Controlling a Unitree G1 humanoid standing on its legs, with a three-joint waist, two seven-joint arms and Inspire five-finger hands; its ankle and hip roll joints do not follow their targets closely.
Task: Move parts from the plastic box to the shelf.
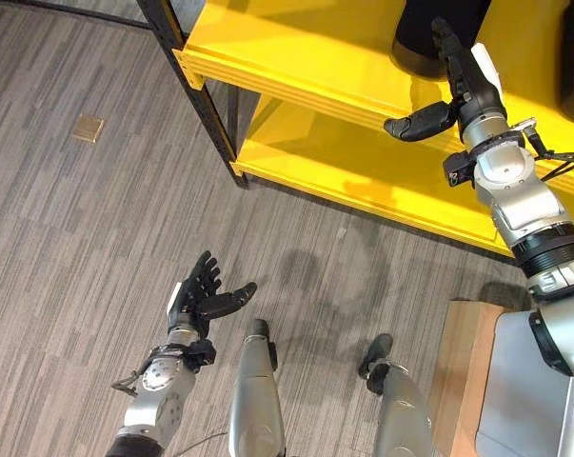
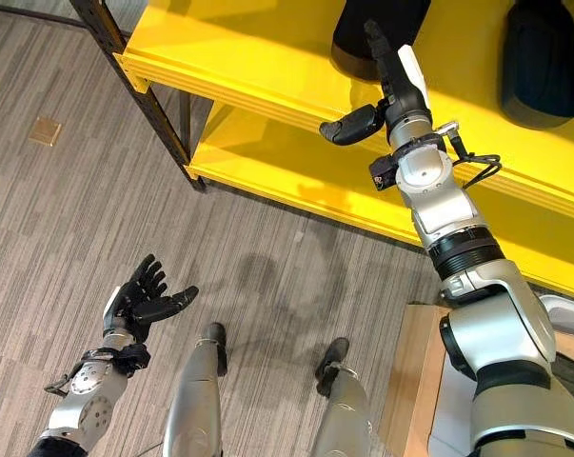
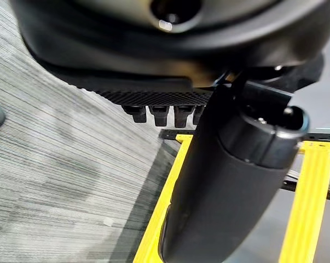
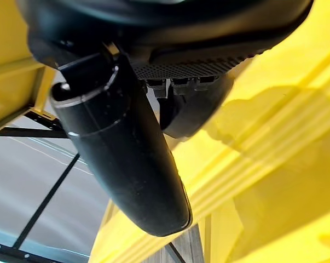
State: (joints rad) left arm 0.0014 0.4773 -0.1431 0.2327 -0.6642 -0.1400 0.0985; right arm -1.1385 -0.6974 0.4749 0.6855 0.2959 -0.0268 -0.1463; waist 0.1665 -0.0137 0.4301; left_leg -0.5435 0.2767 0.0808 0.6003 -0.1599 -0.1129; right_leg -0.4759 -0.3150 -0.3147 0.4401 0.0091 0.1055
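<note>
Yellow metal shelf boards on a black frame lay under the right hand, whose straight fingers reached up against a rounded black part standing on the upper board, thumb spread wide to the side and nothing clasped. That part was cut off by the picture's edge, as was a second black part beyond the hand's far side. Low over the grey striped floor, the left hand hung relaxed, fingers apart and empty.
</note>
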